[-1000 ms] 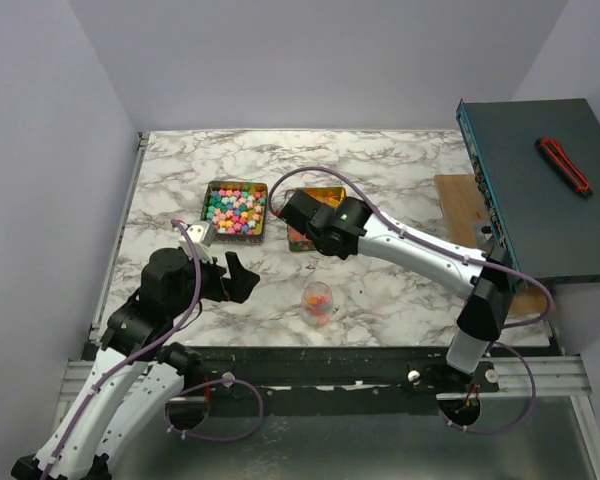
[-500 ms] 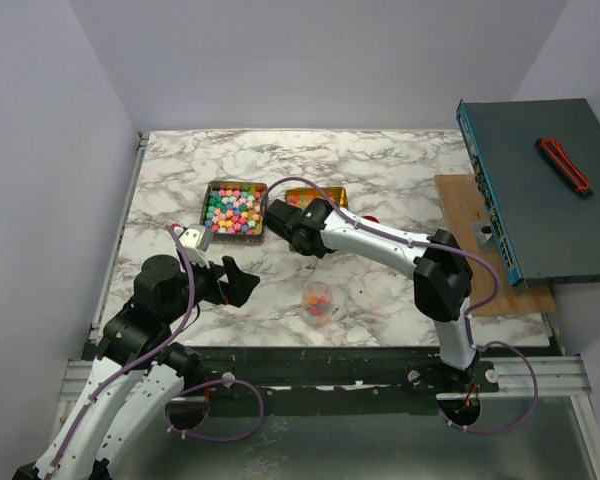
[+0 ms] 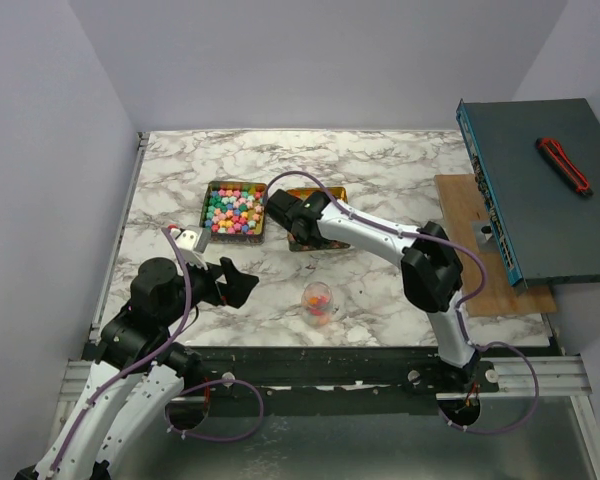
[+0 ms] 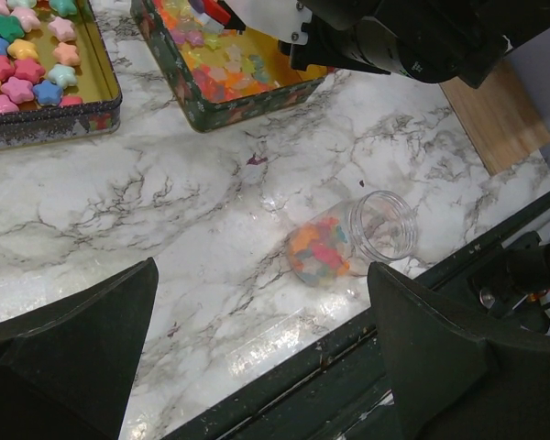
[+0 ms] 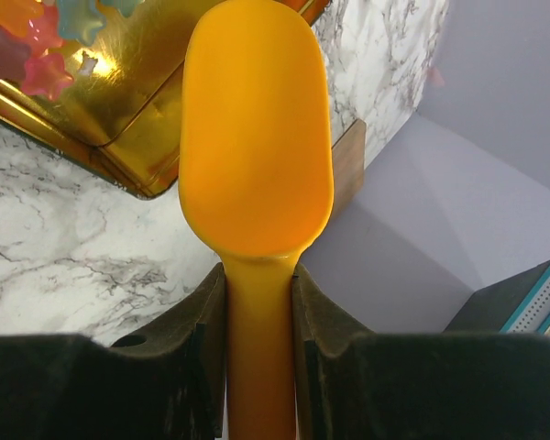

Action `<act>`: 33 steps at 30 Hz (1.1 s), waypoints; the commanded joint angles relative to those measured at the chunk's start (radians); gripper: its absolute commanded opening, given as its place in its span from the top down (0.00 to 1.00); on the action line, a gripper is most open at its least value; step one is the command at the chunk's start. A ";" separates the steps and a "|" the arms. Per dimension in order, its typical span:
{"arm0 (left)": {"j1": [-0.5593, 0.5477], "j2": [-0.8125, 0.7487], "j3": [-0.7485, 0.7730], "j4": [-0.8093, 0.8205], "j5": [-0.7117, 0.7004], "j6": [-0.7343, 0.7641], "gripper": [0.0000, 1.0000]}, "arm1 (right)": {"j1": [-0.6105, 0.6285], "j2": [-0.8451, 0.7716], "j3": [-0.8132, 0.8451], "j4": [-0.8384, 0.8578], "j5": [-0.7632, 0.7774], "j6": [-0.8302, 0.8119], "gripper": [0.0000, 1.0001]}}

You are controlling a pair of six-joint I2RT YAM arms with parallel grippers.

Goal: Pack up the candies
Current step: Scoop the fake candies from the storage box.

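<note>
Pastel star-shaped candies (image 3: 235,207) fill the left tin (image 3: 206,210). Glossy jelly candies (image 4: 222,66) lie in the right tin (image 4: 211,108), which my right wrist partly hides from above. A clear jar (image 3: 318,300) stands upright near the front edge, holding some candies (image 4: 319,255), its mouth open. My right gripper (image 5: 257,339) is shut on the handle of the yellow-orange scoop (image 5: 257,128), which hangs beside the right tin (image 5: 119,101). My left gripper (image 4: 266,367) is open and empty, left of the jar and above the marble.
A blue-grey box (image 3: 545,190) stands at the right with a red and black knife (image 3: 563,163) on it. A wooden board (image 3: 462,195) lies beside it. The table's black front rail (image 4: 348,367) runs just below the jar.
My right arm has folded in and swung its wrist left and back over the right tin. My left arm has drawn back a little. The jar has not moved.
</note>
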 commanded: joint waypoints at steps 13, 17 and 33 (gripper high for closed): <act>0.006 -0.018 -0.007 0.008 -0.025 0.013 0.01 | -0.024 0.095 0.060 0.101 0.023 -0.082 0.99; 0.006 -0.017 -0.007 0.008 -0.028 0.013 0.01 | -0.025 0.118 0.066 0.117 0.024 -0.096 0.99; 0.007 -0.010 -0.007 0.005 -0.042 0.013 0.01 | -0.026 0.152 0.060 0.182 -0.058 -0.133 0.99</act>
